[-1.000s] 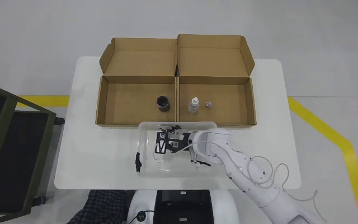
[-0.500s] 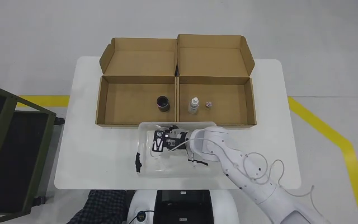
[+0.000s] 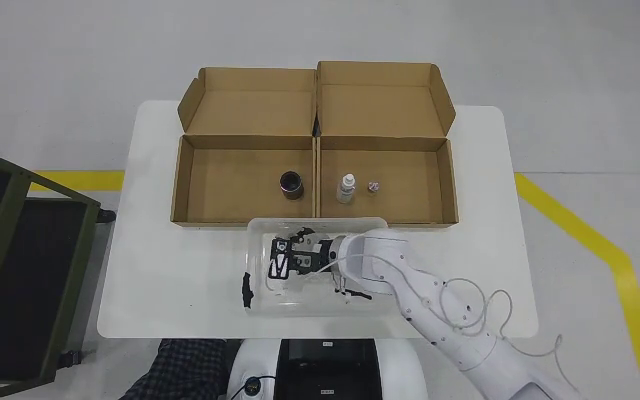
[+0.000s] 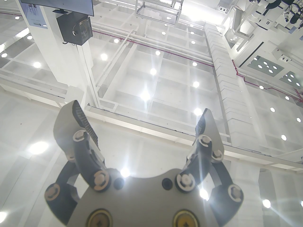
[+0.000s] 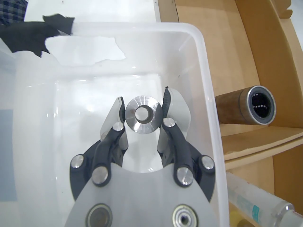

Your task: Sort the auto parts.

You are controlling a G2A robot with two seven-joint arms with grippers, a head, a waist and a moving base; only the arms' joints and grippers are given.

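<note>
Presently we log: right tool (image 5: 143, 100) clenched on steel bushing (image 5: 144, 125) inside clear bin (image 5: 204, 48) on table (image 3: 150, 250), left tool (image 4: 140, 109) released and spread, dark cylinder (image 3: 291, 183) in left cardboard box (image 3: 220, 180).

White table (image 3: 150, 250) with two adjoining open cardboard boxes (image 3: 225, 190) and, near them, a clear plastic bin (image 3: 320, 220).

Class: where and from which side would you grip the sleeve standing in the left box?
Grip the sleeve mid-body from above, squeezing across its curved sides: it stands upright on the box floor, and its near end is a hollow ring.
</note>
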